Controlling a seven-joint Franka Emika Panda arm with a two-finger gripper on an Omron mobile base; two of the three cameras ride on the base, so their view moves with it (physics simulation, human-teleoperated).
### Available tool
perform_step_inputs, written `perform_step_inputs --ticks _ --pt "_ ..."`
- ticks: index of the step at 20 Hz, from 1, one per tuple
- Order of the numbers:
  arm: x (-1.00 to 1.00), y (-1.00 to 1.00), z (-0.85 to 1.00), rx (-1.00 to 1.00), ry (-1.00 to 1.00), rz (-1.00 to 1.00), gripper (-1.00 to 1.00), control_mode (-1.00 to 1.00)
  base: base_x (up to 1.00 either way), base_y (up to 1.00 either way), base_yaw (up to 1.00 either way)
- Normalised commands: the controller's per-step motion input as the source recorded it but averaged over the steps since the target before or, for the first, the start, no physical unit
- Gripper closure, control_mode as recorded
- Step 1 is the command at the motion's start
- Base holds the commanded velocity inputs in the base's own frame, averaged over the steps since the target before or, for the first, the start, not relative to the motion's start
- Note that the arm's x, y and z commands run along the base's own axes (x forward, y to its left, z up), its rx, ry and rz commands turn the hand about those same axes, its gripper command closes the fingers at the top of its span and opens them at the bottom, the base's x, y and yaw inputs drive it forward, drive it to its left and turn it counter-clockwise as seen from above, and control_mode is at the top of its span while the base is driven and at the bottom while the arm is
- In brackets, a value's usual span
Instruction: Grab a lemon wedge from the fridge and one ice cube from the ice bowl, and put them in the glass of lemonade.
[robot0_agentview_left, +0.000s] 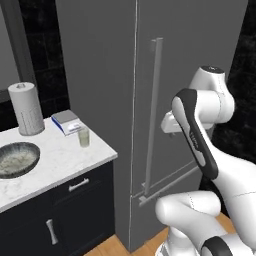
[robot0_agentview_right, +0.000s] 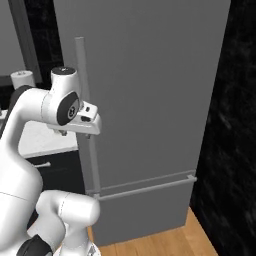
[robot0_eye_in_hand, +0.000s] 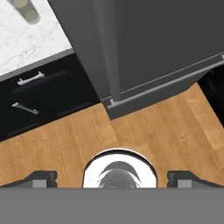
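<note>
Fridge (robot0_agentview_left: 105, 75) door shut; end effector (robot0_eye_in_hand: 112, 177) open, empty, beside its handle (robot0_agentview_left: 153, 115); lemonade glass (robot0_agentview_left: 84, 137) on surface (robot0_agentview_left: 60, 162).

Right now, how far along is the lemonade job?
Nothing looks done: the fridge is shut and the glass of lemonade stands alone on the counter beside the ice bowl. The pincer is open and empty, by the fridge handle. Left: open the fridge, fetch wedge and ice.
</note>
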Motion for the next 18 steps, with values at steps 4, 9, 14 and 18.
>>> perform_step_inputs --ticks 4,9,14,18 --pt "0.0 0.0 0.0 0.0 0.0 0.0 -1.0 1.0 0.19 0.2 -0.05" --pt "0.0 0.0 0.0 0.0 0.0 0.0 -1.0 1.0 -0.01 0.34 -0.04" --pt "0.0 0.0 0.0 0.0 0.0 0.0 -1.0 1.0 -0.15 0.3 -0.07" --pt "0.0 0.0 0.0 0.0 0.0 0.0 -1.0 1.0 -0.38 0.04 -0.01"
